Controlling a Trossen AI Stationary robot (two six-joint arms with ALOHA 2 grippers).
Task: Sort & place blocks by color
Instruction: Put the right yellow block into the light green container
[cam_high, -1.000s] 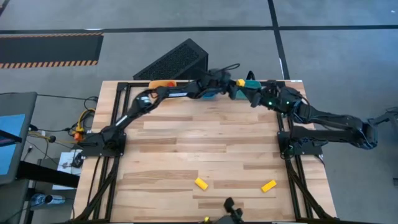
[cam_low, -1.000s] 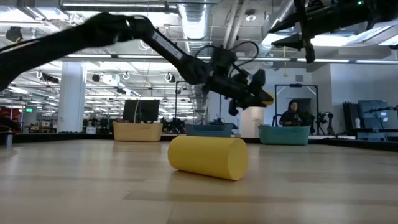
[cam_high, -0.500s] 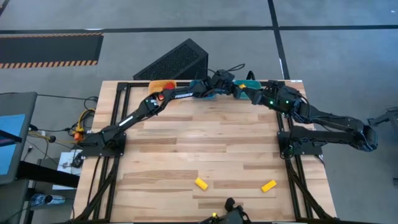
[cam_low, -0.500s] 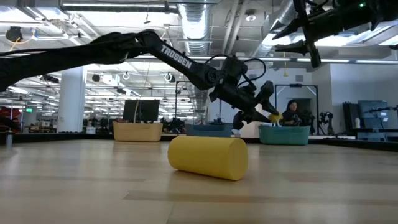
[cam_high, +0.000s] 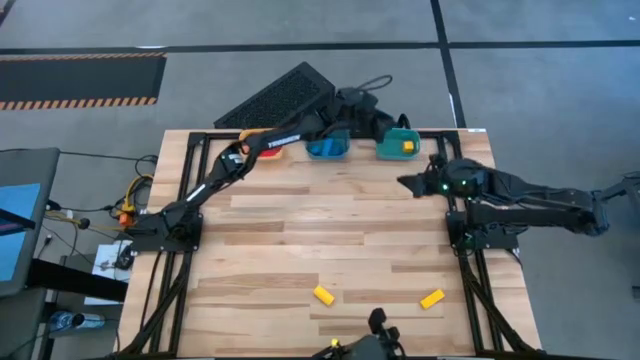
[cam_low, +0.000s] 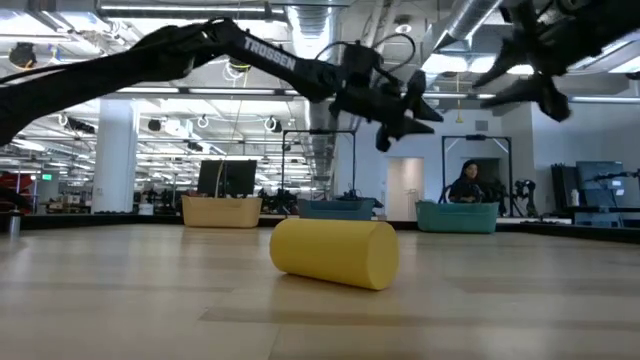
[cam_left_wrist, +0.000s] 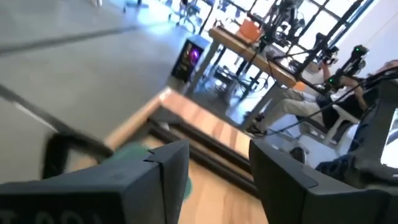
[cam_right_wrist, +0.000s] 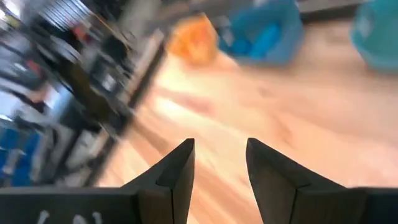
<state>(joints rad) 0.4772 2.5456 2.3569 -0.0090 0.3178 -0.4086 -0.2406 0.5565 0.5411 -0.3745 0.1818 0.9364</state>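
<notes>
- The orange bin (cam_high: 262, 141) is mostly hidden under the left arm; part of it shows, and something red is visible inside.
- The left gripper (cam_high: 372, 112) hangs past the far edge of the table, just beyond the blue bin (cam_high: 328, 148); its fingers (cam_left_wrist: 168, 171) stand apart with nothing between them.
- The right gripper (cam_right_wrist: 219, 163) hovers over the table near the teal bin (cam_high: 398, 146), fingers spread and empty.
- A yellow block (cam_high: 407, 146) lies inside the teal bin.
- Two more yellow blocks (cam_high: 323, 295) (cam_high: 432, 298) lie on the wood well away from the teal bin, at the near end of the table.
- A third yellow piece at the near edge is cut off in the high view.
- The table (cam_high: 330, 240) is pale wooden planks on a black frame.
- Beyond the teal bin a person (cam_low: 466, 184) sits in a bright, open workshop.
</notes>
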